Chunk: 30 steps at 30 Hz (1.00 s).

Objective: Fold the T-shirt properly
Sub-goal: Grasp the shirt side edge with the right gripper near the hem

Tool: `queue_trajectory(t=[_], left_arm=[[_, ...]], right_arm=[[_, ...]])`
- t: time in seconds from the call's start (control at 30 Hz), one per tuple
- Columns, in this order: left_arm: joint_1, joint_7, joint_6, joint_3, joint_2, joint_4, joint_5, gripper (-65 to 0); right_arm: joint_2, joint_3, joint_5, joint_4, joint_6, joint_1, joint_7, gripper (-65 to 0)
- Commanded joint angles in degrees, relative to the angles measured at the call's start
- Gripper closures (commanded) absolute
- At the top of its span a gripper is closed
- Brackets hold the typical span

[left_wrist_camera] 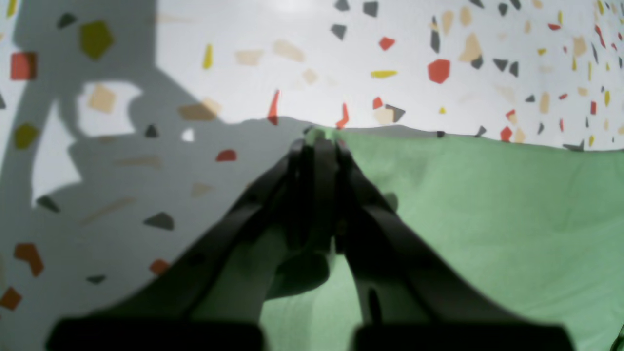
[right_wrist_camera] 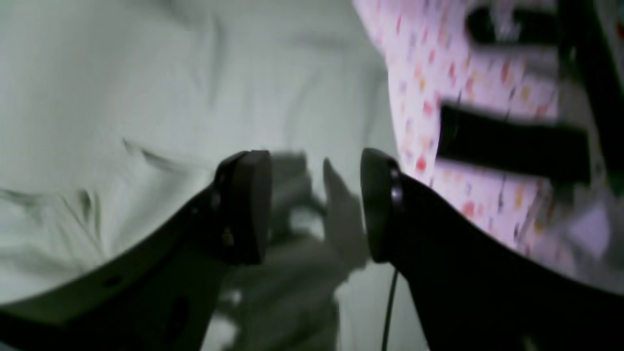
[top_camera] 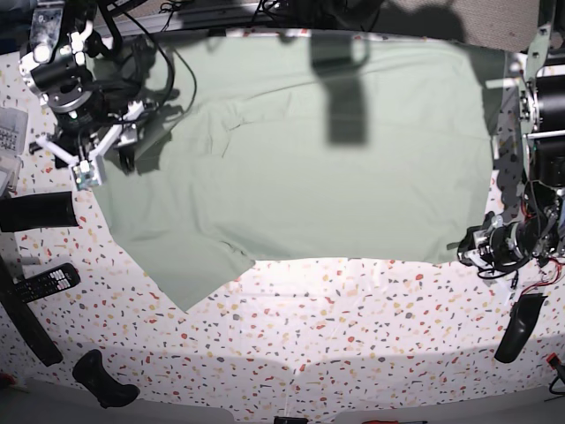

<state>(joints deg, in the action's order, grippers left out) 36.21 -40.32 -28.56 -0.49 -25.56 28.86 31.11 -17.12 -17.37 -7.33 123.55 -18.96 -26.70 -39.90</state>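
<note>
pinching the t-shirt [left_wrist_camera: 487, 219] hem, left claw [left_wrist_camera: 321, 139] closed.

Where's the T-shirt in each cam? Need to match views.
Left wrist: T-shirt fills the lower right; its edge corner sits pinched in the shut left gripper.
Right wrist: blurred pale cloth across the left and centre, under the open right gripper.
Base: spread flat over the upper middle.
Shared landmark: speckled terrazzo tabletop.

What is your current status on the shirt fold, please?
Left gripper shut on T-shirt edge. Right gripper open above the fabric. T-shirt spread flat on table. Nothing on it.
</note>
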Motion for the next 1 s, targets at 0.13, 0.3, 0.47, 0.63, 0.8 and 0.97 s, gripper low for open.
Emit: queue_trajectory(t=[0.13, 0.3, 0.47, 0.63, 0.8, 0.97], left_arm=[[1.75, 1.31, -0.20, -0.20, -0.81, 0.74, 0.46, 0.0], [1.75, 0.68, -0.22, -0.22, -0.85, 0.74, 0.44, 0.0], [1.73, 0.61, -0.22, -0.20, -0.85, 0.74, 0.44, 0.0], [1.75, -0.83, -0.22, -0.20, -1.01, 0.74, 0.44, 0.0], [1.92, -0.66, -0.22, -0.20, -1.14, 0.74, 0.48, 0.0], [1.90, -0.63, -0.20, -0.20, -1.14, 0.74, 0.46, 0.0]], right_arm=[[-0.63, -0.20, -6.36, -4.31, 0.55, 10.03, -3.26, -28.2], [-0.20, -0.20, -12.76, -14.60, 0.52, 23.17, -14.45, -28.2], [2.14, -0.20, -10.03, -21.97, -0.35, 30.29, -10.08, -28.2], [2.34, 0.28, -2.86, -32.22, -2.38, 36.52, -7.48, -28.7], [1.53, 1.46, -0.33, -41.81, -4.74, 43.56, -5.64, -35.4], [0.13, 5.35, -0.20, -54.64, -5.53, 52.13, -1.42, -35.7]])
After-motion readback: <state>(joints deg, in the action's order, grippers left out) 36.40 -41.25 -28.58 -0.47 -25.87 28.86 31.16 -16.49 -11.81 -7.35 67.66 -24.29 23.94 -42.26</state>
